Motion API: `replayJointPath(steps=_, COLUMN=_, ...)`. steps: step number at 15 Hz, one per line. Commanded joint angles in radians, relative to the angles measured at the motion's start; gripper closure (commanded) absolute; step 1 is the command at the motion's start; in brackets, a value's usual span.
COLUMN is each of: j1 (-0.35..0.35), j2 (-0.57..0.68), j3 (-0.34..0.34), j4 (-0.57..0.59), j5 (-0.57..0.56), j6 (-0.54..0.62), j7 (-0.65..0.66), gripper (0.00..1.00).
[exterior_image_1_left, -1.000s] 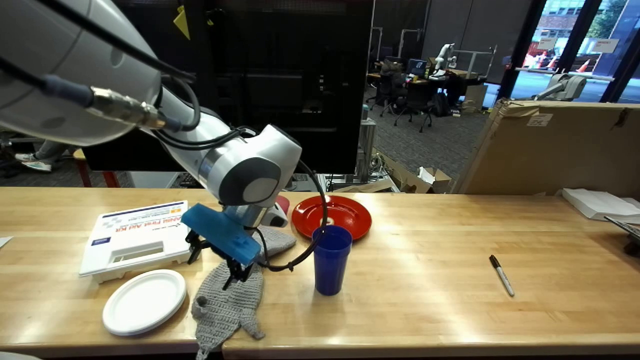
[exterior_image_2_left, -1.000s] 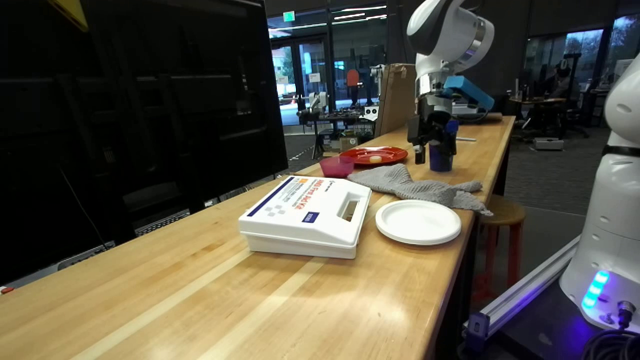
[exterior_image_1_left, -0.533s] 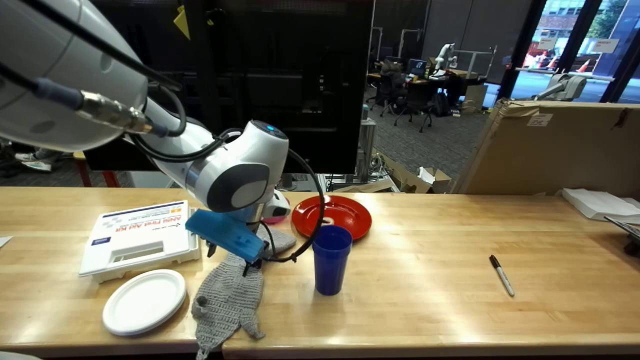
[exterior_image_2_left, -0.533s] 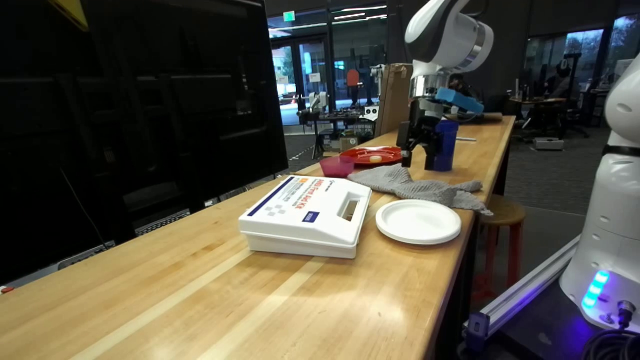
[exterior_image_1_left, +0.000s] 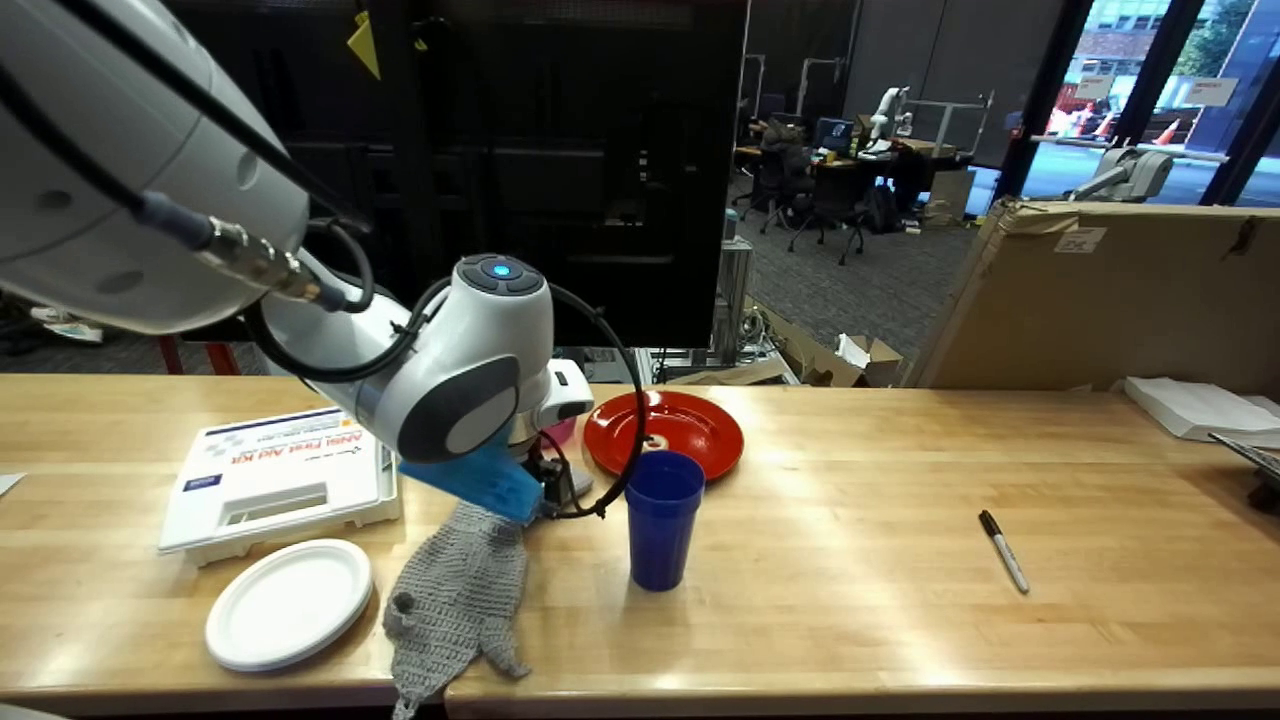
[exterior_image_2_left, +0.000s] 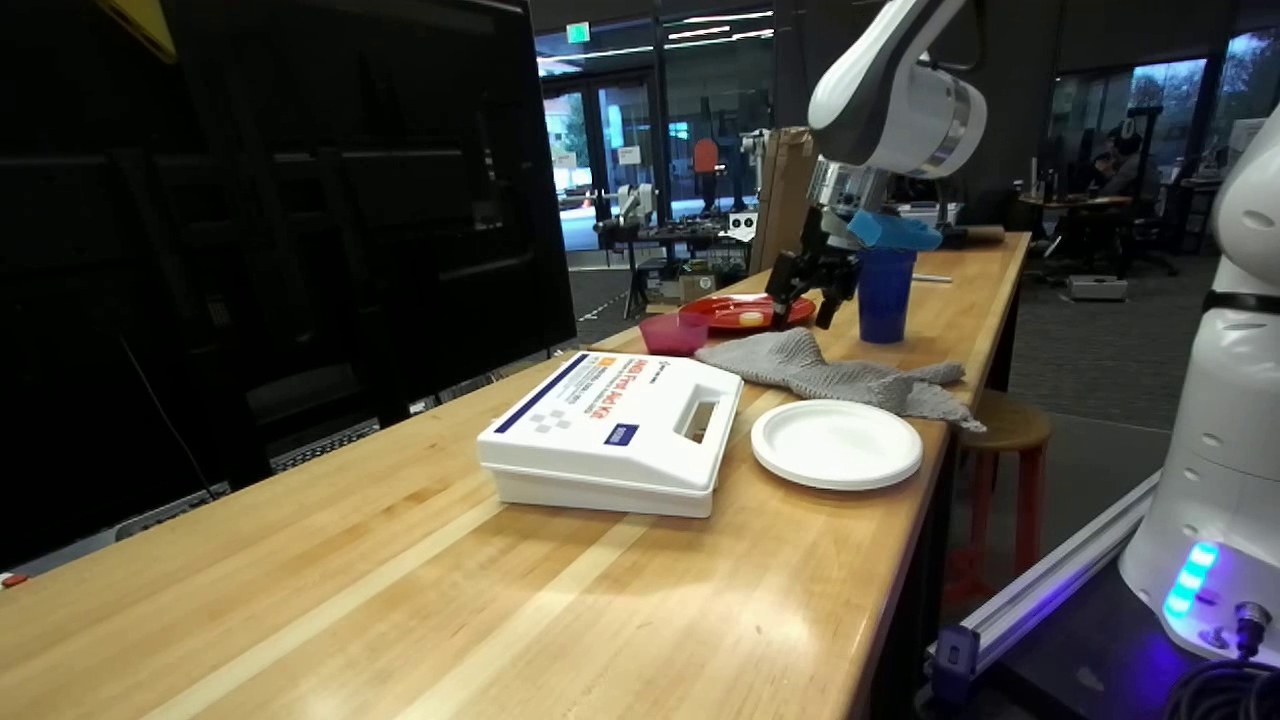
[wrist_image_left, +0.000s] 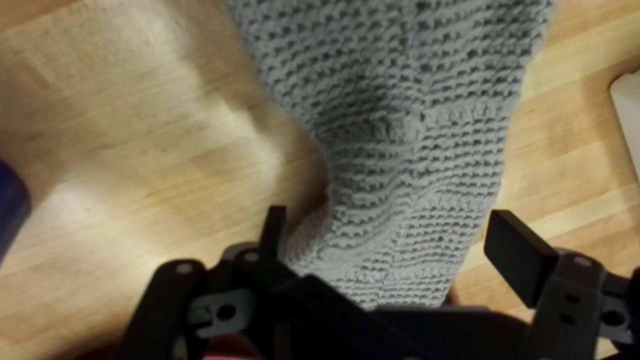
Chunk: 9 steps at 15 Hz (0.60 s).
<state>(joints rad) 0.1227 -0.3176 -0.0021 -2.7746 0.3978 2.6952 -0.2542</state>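
Observation:
My gripper (wrist_image_left: 390, 232) stands open above the grey knitted cloth (wrist_image_left: 400, 125), nothing held between its fingers. In the wrist view one fingertip is to each side of the cloth's narrowing part. An exterior view shows the gripper (exterior_image_2_left: 802, 314) tilted, its tips a little higher than the cloth (exterior_image_2_left: 800, 365). The cloth (exterior_image_1_left: 455, 590) lies crumpled and hangs over the table's near edge. A blue cup (exterior_image_1_left: 663, 525) stands upright beside it. In that view the wrist and a blue pad (exterior_image_1_left: 480, 485) hide the fingers.
Behind the cup lies a red plate (exterior_image_1_left: 700, 430) with a small pale ring on it. A pink bowl (exterior_image_2_left: 674, 335) is near it. White plates (exterior_image_2_left: 836, 445) and a white first aid kit (exterior_image_2_left: 590, 440) flank the cloth. A marker (exterior_image_1_left: 1003, 552) lies farther off.
The gripper has swung away from in front of the cup and tilted, its fingers now pointing toward the red plate's side. The wrist has turned and sunk a little. Cloth, cup and plates have stayed put.

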Motion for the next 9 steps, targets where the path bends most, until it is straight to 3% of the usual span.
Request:
replayJointPath(steps=1, j1=0.047, j2=0.059, j3=-0.023, j4=0.015, j5=0.027, j6=0.161, j7=0.021, gripper=0.0)
replayJointPath(steps=5, j1=0.045, j2=0.125, j3=-0.004, j4=0.044, j5=0.021, j6=0.352, j7=0.021, gripper=0.0)
replayJointPath(steps=9, j1=0.033, j2=0.199, j3=-0.002, j4=0.094, j5=0.005, j6=0.469, j7=0.022, gripper=0.0)
